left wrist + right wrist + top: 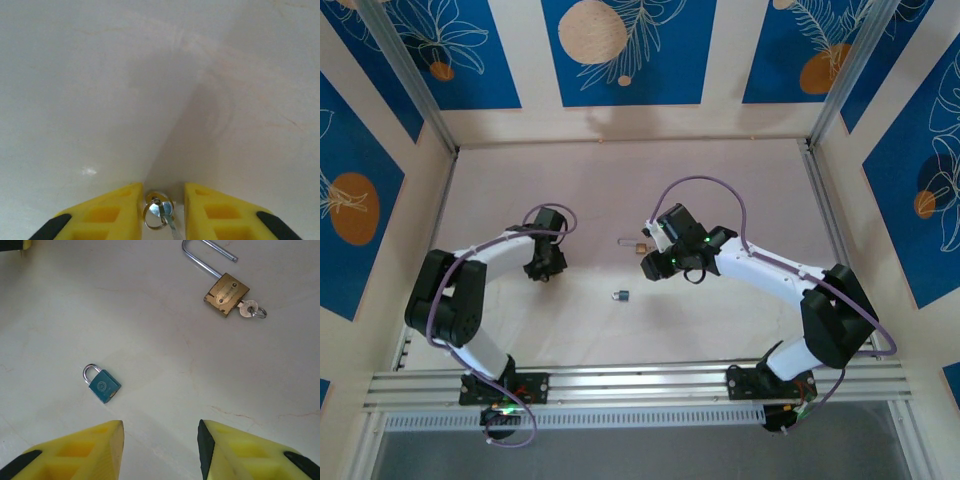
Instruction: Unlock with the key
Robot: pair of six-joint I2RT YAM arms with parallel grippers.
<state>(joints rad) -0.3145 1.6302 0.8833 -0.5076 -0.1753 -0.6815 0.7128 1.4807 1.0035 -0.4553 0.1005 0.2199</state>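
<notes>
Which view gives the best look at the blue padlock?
Right wrist: the blue padlock lies flat in plain sight, its shackle apparently closed, well apart from the brass padlock. The top view shows the same blue padlock as a small speck, too small for any detail.

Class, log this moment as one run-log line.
left gripper: key between jaws, grip unclear | right gripper: open, empty | blue padlock: shut | brass padlock: shackle open
</notes>
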